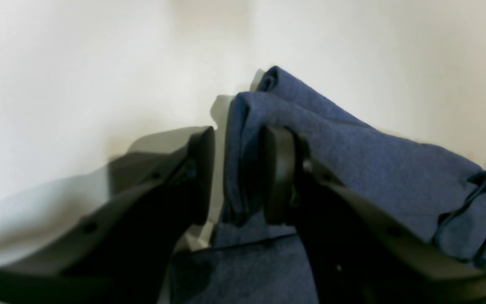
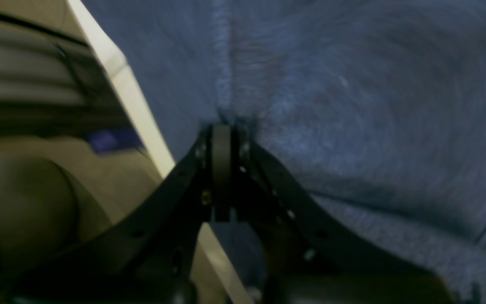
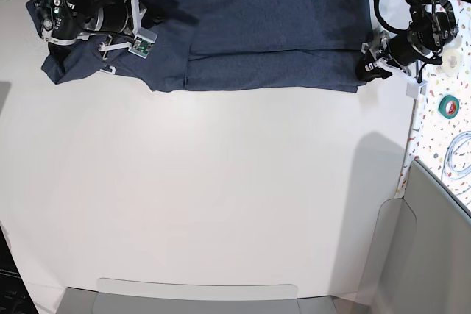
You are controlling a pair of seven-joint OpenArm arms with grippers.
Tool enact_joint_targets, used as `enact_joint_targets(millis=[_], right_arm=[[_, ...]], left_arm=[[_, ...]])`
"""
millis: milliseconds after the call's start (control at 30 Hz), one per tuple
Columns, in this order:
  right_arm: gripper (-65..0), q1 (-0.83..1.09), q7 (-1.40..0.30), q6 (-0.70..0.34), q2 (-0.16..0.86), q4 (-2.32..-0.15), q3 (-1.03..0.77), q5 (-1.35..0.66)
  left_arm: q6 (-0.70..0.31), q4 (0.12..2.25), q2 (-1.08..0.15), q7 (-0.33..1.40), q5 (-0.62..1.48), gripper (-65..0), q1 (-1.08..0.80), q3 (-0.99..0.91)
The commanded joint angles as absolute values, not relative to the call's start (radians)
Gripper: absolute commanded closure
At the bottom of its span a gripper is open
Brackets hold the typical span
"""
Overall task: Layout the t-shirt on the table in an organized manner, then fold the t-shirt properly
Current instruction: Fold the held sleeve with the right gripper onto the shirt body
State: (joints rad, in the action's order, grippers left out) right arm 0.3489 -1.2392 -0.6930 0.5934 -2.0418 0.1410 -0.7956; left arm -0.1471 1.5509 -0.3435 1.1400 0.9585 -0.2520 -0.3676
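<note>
Base view: the t-shirt [image 3: 243,34] lies partly folded lengthwise along the far edge of the white tabletop [image 3: 221,196], a long dark-blue band stretching from far left to far right. The right pincer [image 2: 222,139], at the far left, is almost shut above the cloth, with no fabric between its jaws. The left pincer [image 1: 236,169], at the far right, stands part-open astride a doubled fold edge, not visibly clamping it. The cloth appears light, limp and non-slippery; it will likely sag between holds, so corners and fold edges are the best places to grip.
</note>
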Motion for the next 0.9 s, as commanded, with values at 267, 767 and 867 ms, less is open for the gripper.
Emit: enact_joint_targets(millis=[267, 767, 867], right_arm=[[-21.4, 0.361, -1.222, -0.698, 0.613, -2.058, 0.122, -0.783], [-23.7, 0.225, -1.219, -0.698, 0.452, -2.057, -0.174, -1.079], [-7.4, 0.228, -1.221, -0.688, 0.398, -2.043, -0.275, -1.02]], left_arm=[[-0.131, 1.547, -0.349, 1.17, 0.911, -19.9, -0.26, -0.366], [-0.131, 1.547, -0.349, 1.17, 0.911, -19.9, -0.265, -0.366], [-0.131, 1.547, -0.348, 1.171, 0.911, -19.9, -0.265, -0.366]])
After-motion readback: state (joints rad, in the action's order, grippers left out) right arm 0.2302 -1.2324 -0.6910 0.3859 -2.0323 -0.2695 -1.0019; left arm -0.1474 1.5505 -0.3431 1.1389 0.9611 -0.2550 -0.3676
